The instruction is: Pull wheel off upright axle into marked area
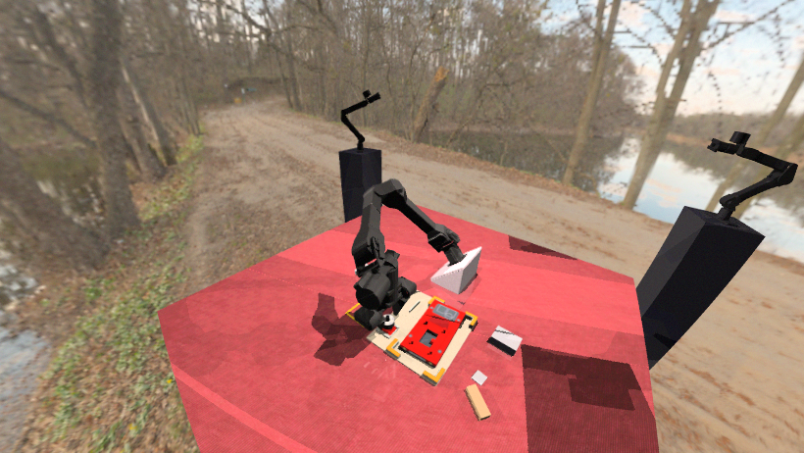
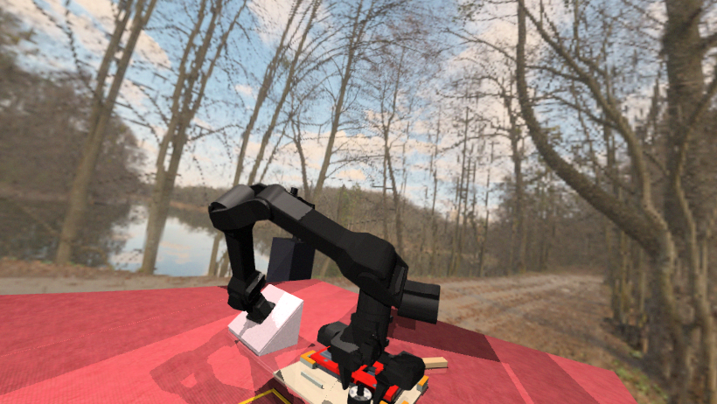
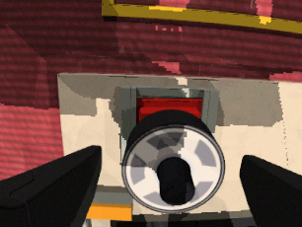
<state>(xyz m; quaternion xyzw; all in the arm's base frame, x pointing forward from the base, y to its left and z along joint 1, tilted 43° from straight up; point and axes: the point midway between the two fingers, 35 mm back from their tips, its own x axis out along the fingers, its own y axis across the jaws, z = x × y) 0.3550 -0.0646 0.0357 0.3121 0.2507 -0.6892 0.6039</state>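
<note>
The wheel (image 3: pixel 140 173) (image 1: pixel 389 322) (image 2: pixel 360 397) is white-faced with grey spokes and a black tyre. It sits on the dark upright axle (image 3: pixel 174 182) at a corner of the cream board (image 3: pixel 79 99) (image 1: pixel 413 360) (image 2: pixel 301 381). My gripper (image 3: pixel 172 161) (image 1: pixel 386 318) (image 2: pixel 362 385) is open and points straight down over the wheel. One finger stands on each side of the wheel, with a gap to the tyre on both sides. The marked area is a yellow outline (image 3: pixel 197 15) (image 2: pixel 261 396) on the red table, just beyond the board's edge.
A red plate (image 1: pixel 429 337) covers the board's middle. A white wedge (image 1: pixel 458 270) (image 2: pixel 273 326) stands behind the board. A white-and-black block (image 1: pixel 504 340), a small white square (image 1: pixel 478 377) and a wooden block (image 1: pixel 477 401) (image 2: pixel 435 361) lie to the right. Black camera pillars (image 1: pixel 691 280) (image 1: pixel 360 174) flank the table.
</note>
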